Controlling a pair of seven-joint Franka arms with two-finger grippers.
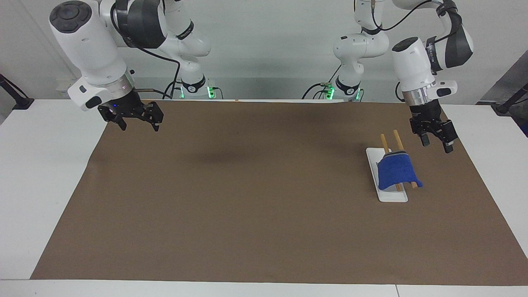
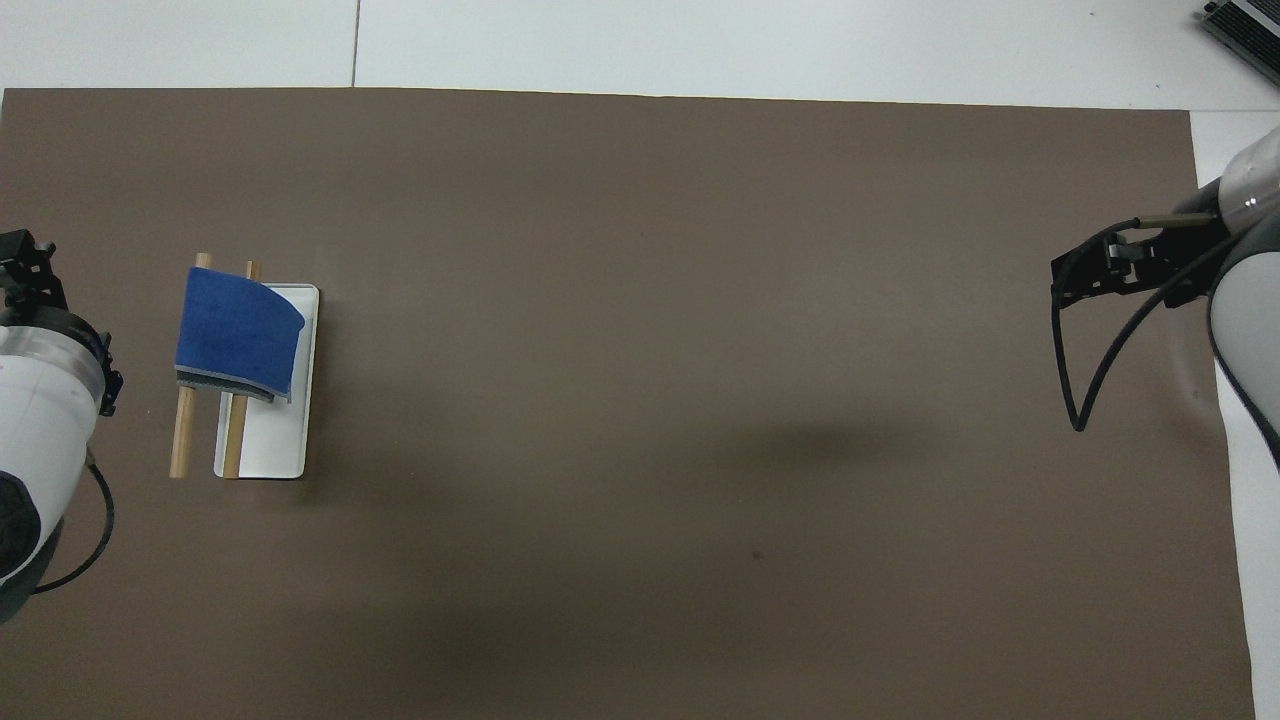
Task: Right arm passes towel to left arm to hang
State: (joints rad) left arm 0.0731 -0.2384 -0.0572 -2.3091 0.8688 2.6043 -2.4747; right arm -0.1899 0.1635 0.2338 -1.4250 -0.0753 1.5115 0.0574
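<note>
Small bright blue folded towel (image 1: 396,173) draped over two wooden rails (image 1: 387,143) of the white-based rack (image 1: 392,197), free of any grip. Left arm's black two-finger gripper (image 1: 436,142) spread and empty, raised just beside the rack toward that arm's end of the brown table mat (image 1: 255,198). Right arm's black gripper (image 1: 136,123) likewise spread and empty, waiting over the mat's other end. Hanging step judged complete; next move calls only for clearing both arms.

Both arms (image 1: 416,66) (image 1: 88,45) raised, right wrist down, left tilted, jaws open, empty.
</note>
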